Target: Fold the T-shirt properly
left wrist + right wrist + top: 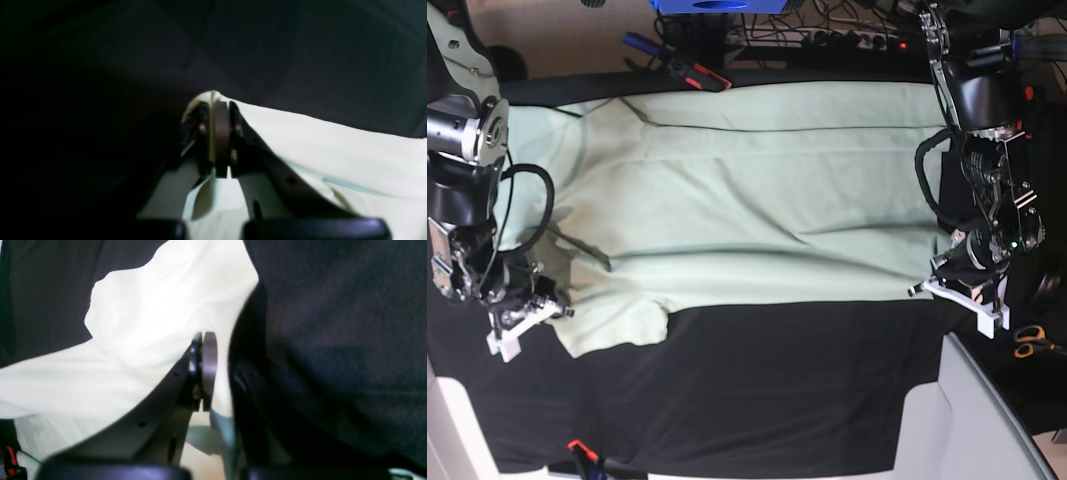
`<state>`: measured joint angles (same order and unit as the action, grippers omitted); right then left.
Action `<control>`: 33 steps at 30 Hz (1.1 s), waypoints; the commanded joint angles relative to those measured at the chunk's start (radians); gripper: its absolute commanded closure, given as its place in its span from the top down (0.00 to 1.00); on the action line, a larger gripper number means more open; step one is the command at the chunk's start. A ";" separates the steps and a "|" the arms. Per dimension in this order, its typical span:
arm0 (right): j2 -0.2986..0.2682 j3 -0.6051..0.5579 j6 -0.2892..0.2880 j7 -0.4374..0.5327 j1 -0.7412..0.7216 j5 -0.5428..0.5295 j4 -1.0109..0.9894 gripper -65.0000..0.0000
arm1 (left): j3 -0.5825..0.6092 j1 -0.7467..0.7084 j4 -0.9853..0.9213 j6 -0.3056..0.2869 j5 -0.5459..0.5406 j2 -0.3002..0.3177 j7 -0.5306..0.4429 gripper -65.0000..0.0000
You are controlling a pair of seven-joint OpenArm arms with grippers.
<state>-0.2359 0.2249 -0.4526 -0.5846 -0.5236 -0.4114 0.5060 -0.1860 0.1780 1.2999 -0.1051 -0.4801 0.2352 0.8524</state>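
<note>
both fingers (222, 133) pinch the unmarked t-shirt (757, 200).

I work in a robotics lab or workshop. My surface (777, 390) is draped in black cloth, a tangle of cables (827, 25) and a power strip (857, 40) runs along its far edge, red-handled pliers (695, 72) lie there, and orange-handled scissors (1032, 342) sit at one side.
</note>
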 commanded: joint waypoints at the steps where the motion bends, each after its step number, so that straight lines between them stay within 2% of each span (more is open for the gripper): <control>1: -0.015 0.005 -0.015 0.021 -0.042 -0.013 0.019 0.00 | -0.002 0.022 0.020 0.002 -0.007 0.016 -0.015 0.00; 5: -0.015 0.005 -0.101 0.022 -0.050 -0.013 0.033 0.00 | -0.002 0.041 0.016 0.002 -0.007 0.026 -0.017 0.00; 12: -0.015 0.000 -0.107 0.022 -0.050 -0.008 0.124 0.00 | -0.002 0.042 0.022 0.002 -0.007 0.026 -0.018 0.00; 22: -0.016 -0.003 -0.113 0.021 -0.060 -0.007 0.142 0.00 | -0.010 0.042 0.024 0.002 -0.007 0.026 -0.020 0.00; 27: -0.046 -0.003 -0.226 0.021 -0.051 -0.005 0.138 0.00 | -0.010 0.033 0.024 0.002 -0.007 0.028 -0.022 0.00; 33: -0.076 -0.005 -0.243 0.021 -0.028 -0.005 0.141 0.00 | -0.004 0.031 0.025 0.002 -0.007 0.028 -0.022 0.00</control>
<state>-0.2962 0.2218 -0.6842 -0.5880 -0.5213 -0.4007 0.6262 -0.1886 0.1905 1.3006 -0.1051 -0.4797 0.2466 0.8520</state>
